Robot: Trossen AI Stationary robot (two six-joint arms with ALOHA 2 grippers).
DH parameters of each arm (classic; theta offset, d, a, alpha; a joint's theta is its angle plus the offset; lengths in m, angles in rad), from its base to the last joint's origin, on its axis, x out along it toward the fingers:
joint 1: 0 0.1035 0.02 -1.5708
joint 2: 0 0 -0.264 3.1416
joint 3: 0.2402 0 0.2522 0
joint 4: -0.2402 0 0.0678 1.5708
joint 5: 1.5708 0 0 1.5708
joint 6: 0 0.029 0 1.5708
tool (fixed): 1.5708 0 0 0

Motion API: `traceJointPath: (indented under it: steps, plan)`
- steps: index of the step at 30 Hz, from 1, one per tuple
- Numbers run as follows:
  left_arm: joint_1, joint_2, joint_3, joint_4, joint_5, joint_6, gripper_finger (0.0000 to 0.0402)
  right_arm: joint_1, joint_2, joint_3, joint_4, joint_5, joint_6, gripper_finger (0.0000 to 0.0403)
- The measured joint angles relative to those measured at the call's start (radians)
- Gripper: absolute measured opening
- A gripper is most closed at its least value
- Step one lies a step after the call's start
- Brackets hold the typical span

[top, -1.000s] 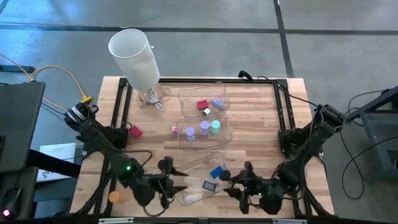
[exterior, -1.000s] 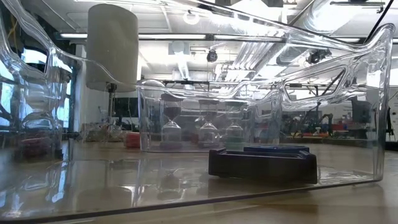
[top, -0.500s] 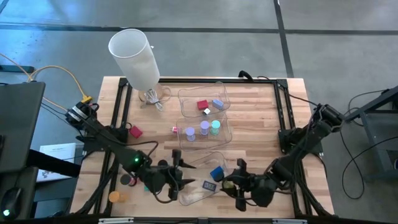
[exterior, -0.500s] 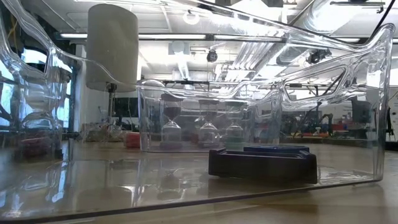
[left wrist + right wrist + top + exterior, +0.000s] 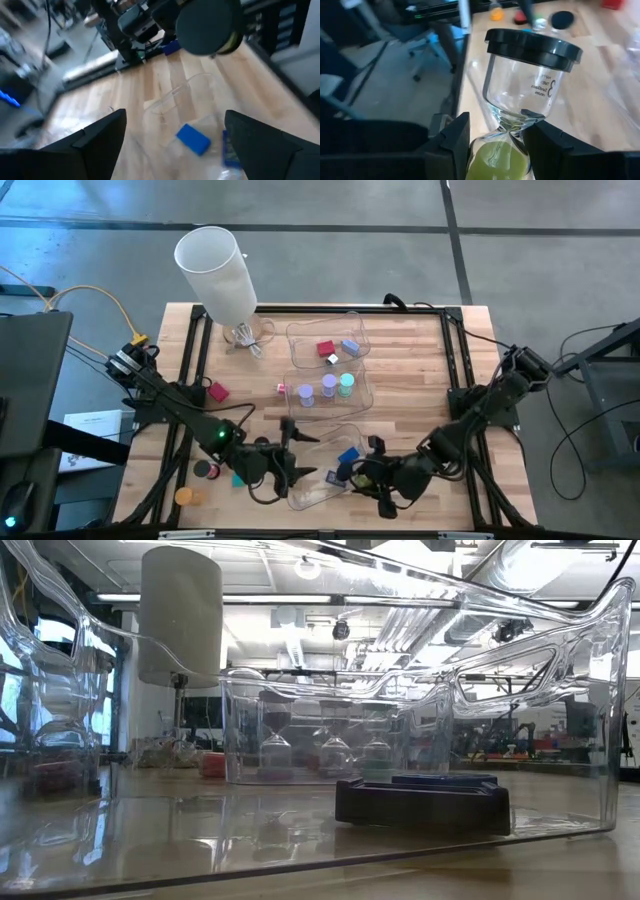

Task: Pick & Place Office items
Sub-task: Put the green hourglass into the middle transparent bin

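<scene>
An hourglass [image 5: 530, 75] with black end caps, clear bulbs and green sand is up over the table's near middle, with my right gripper [image 5: 497, 135] shut on it. One of its caps [image 5: 205, 22] looms in front of my left gripper [image 5: 172, 145]. That gripper stands open over the near clear tray [image 5: 325, 465], touching nothing. A blue block [image 5: 192, 139] and a dark blue rectangle [image 5: 229, 150] lie in that tray. In the high view my left gripper [image 5: 298, 455] and my right gripper [image 5: 366, 472] face each other. A black cylinder [image 5: 205, 470], a teal piece [image 5: 237, 478] and an orange cylinder [image 5: 183, 496] rest on the near left of the table. My right gripper pinches the hourglass at its narrow waist [image 5: 512, 125] between its two fingers, which lie across it. The fingers come from the table's right side, slanting down. The hourglass is lifted clear of the table, with the green sand in the bulb nearer the fingers.
Two more clear trays [image 5: 325, 340] [image 5: 330, 385] in the table's middle hold red, blue, lilac and teal pieces. A big white lamp shade [image 5: 215, 270] stands at the far left. A red block [image 5: 218, 392] lies on the left. In the low view a dark rectangle [image 5: 420, 805] lies inside the near tray.
Both grippers have swung toward the table's middle, closing on each other over the near tray. My left gripper has opened wider. My right gripper has rolled with the hourglass. The black cylinder on the near left has come into sight as the left arm moved off it.
</scene>
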Motion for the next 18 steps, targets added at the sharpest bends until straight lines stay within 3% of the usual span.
traceJointPath:
  steps: [7,15,18]
  plan:
    - [0.0,0.0,0.0,0.009,0.009,0.377,0.0331,-0.055,0.0,0.0,0.031,-0.134,-0.072,0.0145]
    - [0.0,0.0,0.0,0.033,0.01,0.425,0.0331,-0.159,0.099,0.001,0.173,-0.349,-0.113,0.0145]
    - [-0.004,0.0,0.0,0.021,0.031,0.44,0.0331,-0.191,0.122,0.0,0.16,-0.355,-0.127,0.0145]
